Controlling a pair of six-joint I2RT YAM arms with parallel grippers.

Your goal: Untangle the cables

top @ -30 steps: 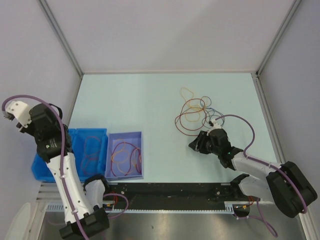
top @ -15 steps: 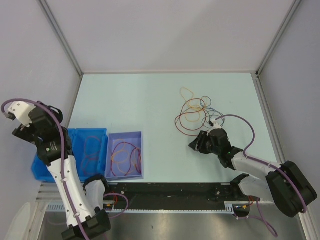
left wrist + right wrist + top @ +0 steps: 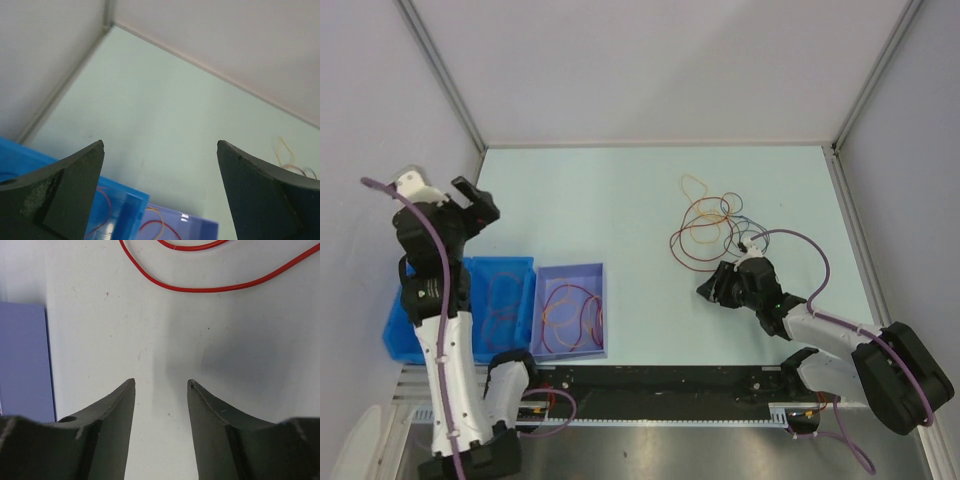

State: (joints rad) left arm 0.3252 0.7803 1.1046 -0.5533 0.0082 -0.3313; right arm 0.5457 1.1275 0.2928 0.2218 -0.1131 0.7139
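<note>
Over at 9 o'clock of the table [image 3: 620, 200], the left gripper [image 3: 472, 200] has just swung up and inward from the outer edge of the blue bin [image 3: 496, 262]. Its jaws have gone from nearly closed to spread wide, with nothing between them. Its wrist view shows only bare tabletop in the gap, with the bin corners low at 6 o'clock. I judge that it has let a freed strand go into the bins and can now come back for the next one. Thin loops already lie in the blue bin and in the purple bin [image 3: 570, 268] beside it, so part of the sorting looks done.

The right gripper [image 3: 712, 290] has not moved. It sits low over the table at about 4 o'clock, jaws partly apart and holding nothing, with bare table between them in its wrist view.

The cables [image 3: 710, 225] yet to be separated lie in a loose tangle at 1 o'clock of the table. From the right gripper the tangle sits at 12 o'clock, near but not touching. In that wrist view a red cable [image 3: 200, 289] curves across beyond the fingertips at 12 to 1 o'clock, apart from them. From the left gripper the tangle lies at 3 o'clock, well apart, with open table between.
</note>
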